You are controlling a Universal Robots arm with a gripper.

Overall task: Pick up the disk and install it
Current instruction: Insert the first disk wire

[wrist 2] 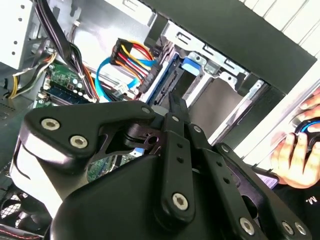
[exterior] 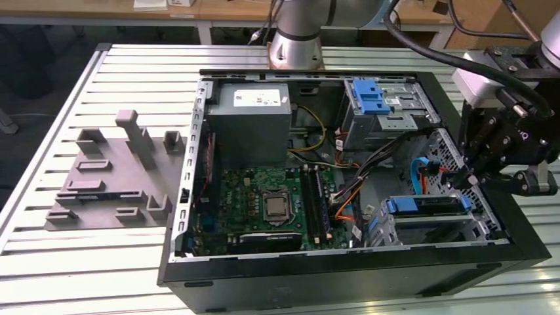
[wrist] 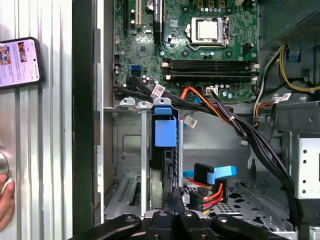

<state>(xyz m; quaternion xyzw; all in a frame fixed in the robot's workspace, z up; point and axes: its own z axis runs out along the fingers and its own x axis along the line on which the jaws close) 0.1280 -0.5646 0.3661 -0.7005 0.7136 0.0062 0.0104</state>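
Observation:
The disk (exterior: 429,205), edged by its blue carrier, sits in the lower drive cage at the exterior view's right side of the open computer case (exterior: 188,164). In the first wrist view the disk (wrist: 165,132) stands on edge in the cage slot, blue tab outward. It appears again, as the disk (wrist 2: 192,65), in the second wrist view. My black gripper (exterior: 465,176) hovers just above the cage. Its fingers (wrist 2: 175,107) are shut together with nothing between them, and the tips (wrist: 175,200) sit close to the disk's edge near the cable plugs.
Orange, red and blue cables (wrist: 210,185) crowd the space beside the cage. A second blue carrier (exterior: 374,97) sits in the upper bay, next to the grey power supply (exterior: 249,108). A grey fixture (exterior: 114,177) lies outside the case. A phone (wrist: 20,62) and a person's hand (wrist 2: 292,150) are beside the case.

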